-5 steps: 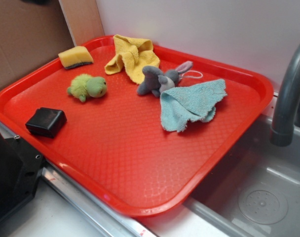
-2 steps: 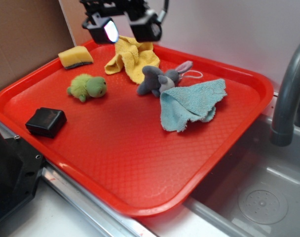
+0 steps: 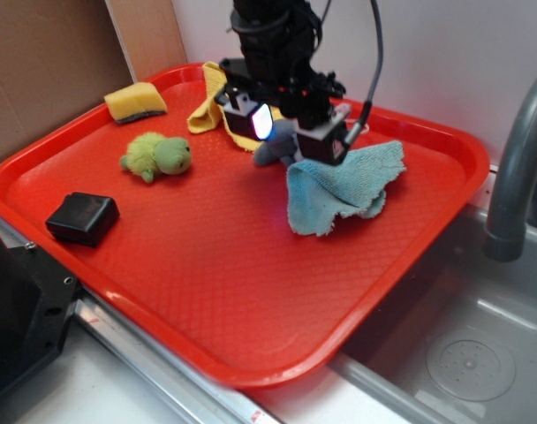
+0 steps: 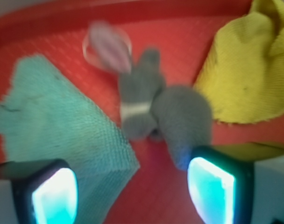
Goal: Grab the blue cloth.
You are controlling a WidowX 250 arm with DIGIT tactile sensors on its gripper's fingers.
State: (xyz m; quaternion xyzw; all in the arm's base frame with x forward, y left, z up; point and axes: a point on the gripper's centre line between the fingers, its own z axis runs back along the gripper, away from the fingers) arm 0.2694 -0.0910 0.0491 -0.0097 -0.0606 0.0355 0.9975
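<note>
The blue cloth (image 3: 344, 187) lies on the red tray (image 3: 207, 291), toward its far right side, near the edge next to the sink (image 3: 463, 344). It is crumpled, with one corner folded and frayed edges, and I judge it light, soft and floppy, so it will sag and hang when I lift it. It cannot break and should not slip much, because the terry surface gives good friction. I think the best place to take hold is a raised fold near the middle, or the thick corner close to the fingers, pinching down until both sides of the fabric are caught. The gripper (image 3: 286, 132) hovers above the left part of the cloth, and its fingers (image 4: 53, 196) stand wide apart with nothing between them. In the wrist view the cloth is under the left finger, while the grey bunny (image 4: 151, 109) sits between the fingers, touching or almost touching the cloth edge. This toy is the main obstacle; I could pinch it by mistake. The yellow cloth (image 3: 211, 106) lies just behind the bunny. The green toy (image 3: 158, 156), the sponge (image 3: 134, 102) and the black block (image 3: 83, 218) are well apart, on the left side of the tray.
</note>
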